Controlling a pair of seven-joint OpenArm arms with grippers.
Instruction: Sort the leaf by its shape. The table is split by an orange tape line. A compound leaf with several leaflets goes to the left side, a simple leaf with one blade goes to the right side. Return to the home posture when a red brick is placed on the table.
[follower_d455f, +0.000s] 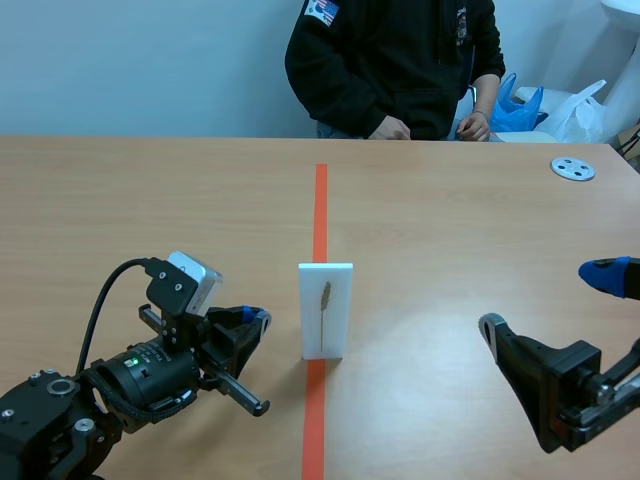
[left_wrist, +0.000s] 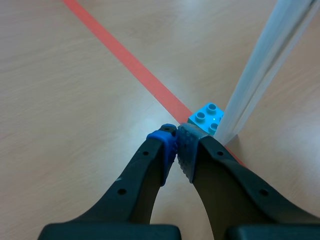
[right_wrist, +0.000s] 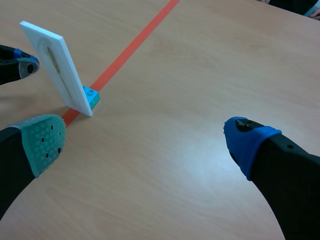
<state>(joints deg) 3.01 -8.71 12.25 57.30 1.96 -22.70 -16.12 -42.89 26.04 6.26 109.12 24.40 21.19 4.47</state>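
Left gripper (left_wrist: 176, 144) pads pressed together, empty, tip just beside blue brick (left_wrist: 207, 117) footing the white card (follower_d455f: 340, 322). Right gripper (right_wrist: 145, 139) spread wide, toward table (follower_d455f: 150, 200) right edge. Card upright on tape line (follower_d455f: 320, 200), mid-table, w/ slim leaf (follower_d455f: 325, 297) on its face. Prob light, stiff, tippy: pinch card side edges, not leaf.

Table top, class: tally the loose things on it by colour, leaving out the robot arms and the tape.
White: 1, the upright leaf card
Blue: 1, the brick at its foot
Grey: 1, the disc
Total: 3
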